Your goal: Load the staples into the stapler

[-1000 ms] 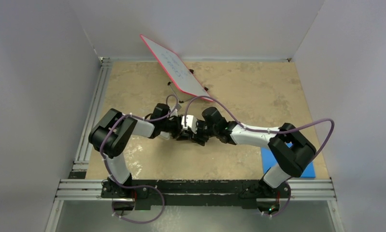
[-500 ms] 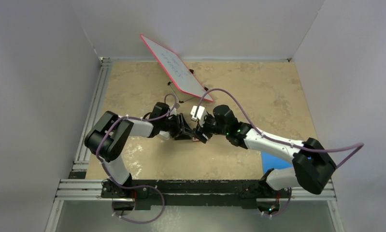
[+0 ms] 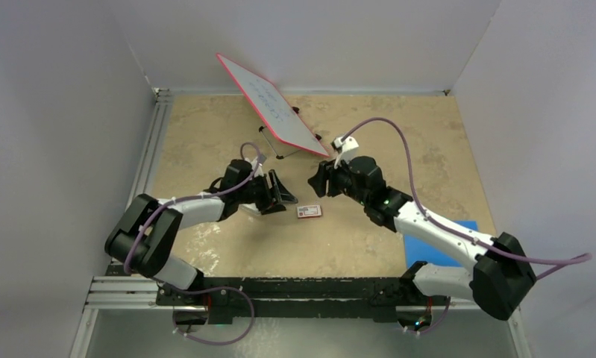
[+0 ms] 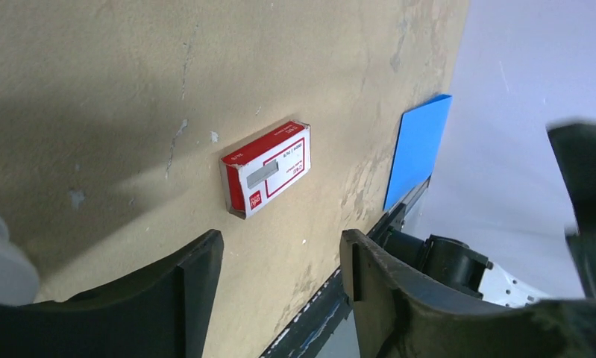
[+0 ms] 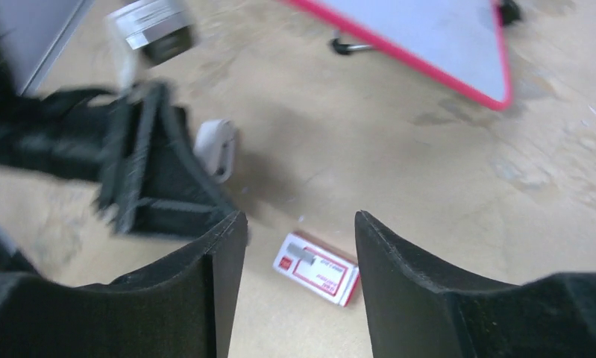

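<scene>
The staples box (image 3: pixel 309 211), red and white, lies flat on the tan table between my two grippers. It shows in the left wrist view (image 4: pixel 267 168) and the right wrist view (image 5: pixel 315 268). My left gripper (image 3: pixel 278 192) is open and empty just left of the box, its jaws wide apart (image 4: pixel 280 257). My right gripper (image 3: pixel 316 181) is open and empty, raised above and behind the box (image 5: pixel 298 224). The white stapler (image 5: pixel 216 147) lies on the table beside the left gripper. It is partly hidden under that gripper in the top view (image 3: pixel 253 209).
A red-framed whiteboard (image 3: pixel 272 106) leans on its stand at the back, also in the right wrist view (image 5: pixel 429 37). A blue pad (image 3: pixel 444 246) lies at the front right, partly under the right arm. Grey walls close in three sides.
The grippers were together over the box. The right gripper has lifted and pulled back to the right, the left has drawn back left, and the staples box now lies uncovered.
</scene>
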You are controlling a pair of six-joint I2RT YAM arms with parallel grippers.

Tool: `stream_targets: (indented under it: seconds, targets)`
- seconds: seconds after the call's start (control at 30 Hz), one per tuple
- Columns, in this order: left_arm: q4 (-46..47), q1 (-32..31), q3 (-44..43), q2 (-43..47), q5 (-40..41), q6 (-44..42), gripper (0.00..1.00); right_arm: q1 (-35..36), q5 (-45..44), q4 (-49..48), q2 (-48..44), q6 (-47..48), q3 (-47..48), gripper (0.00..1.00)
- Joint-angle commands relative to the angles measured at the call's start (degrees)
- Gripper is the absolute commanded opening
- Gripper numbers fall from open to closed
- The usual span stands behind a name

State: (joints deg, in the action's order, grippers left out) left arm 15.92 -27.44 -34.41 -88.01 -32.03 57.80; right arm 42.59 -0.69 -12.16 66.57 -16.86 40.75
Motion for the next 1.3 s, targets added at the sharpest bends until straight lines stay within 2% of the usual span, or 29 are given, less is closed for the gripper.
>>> stream_targets:
  seconds: [0.0, 0.1, 0.13, 0.2, 0.23, 0.37, 0.6, 0.8, 1.03, 1.27]
  targets:
    - [-4.0, -0.2, 1.3, 6.0, 6.2, -2.6, 0.66, -5.6, -6.7, 4.7, 3.8, -15.4, 3.1, 0.62]
    - [-7.8, -0.1, 2.2, 9.9, 9.0, -5.0, 0.84, -8.9, -7.3, 5.6, 4.0, -20.1, 1.0, 0.81]
    - [-9.0, -0.1, 2.4, 11.0, 9.8, -5.6, 0.9, -9.5, -7.1, 5.9, 4.4, -20.1, 0.8, 0.81]
    - [-10.5, -0.1, 2.4, 12.1, 10.1, -6.6, 0.91, -9.6, -6.8, 5.9, 6.0, -20.8, 0.8, 0.82]
    - [-10.6, -0.1, 2.6, 12.4, 9.5, -6.8, 0.91, -9.6, -5.8, 5.6, 7.3, -22.1, 0.9, 0.74]
    - [-6.4, -0.2, 4.3, 12.1, 5.8, -6.7, 0.84, -9.6, -2.7, 3.9, 13.6, -23.3, 2.0, 0.52]
    - [0.3, -0.2, 4.1, 6.1, -0.2, -4.2, 0.74, -9.6, -0.1, -2.4, 20.9, -24.6, 1.8, 0.35]
    - [5.8, -0.7, 2.6, -0.3, -2.4, -1.0, 0.57, -9.6, 1.2, -5.5, 23.8, -25.8, 1.3, 0.29]
    - [11.6, -1.3, 1.2, -5.3, -3.4, -0.2, 0.48, -9.6, 5.6, -6.8, 26.6, -25.7, -0.5, 0.29]
    - [16.2, -1.7, 1.0, -9.8, -5.0, 1.7, 0.39, -9.5, 8.7, -6.5, 25.7, -26.7, -3.1, 0.27]
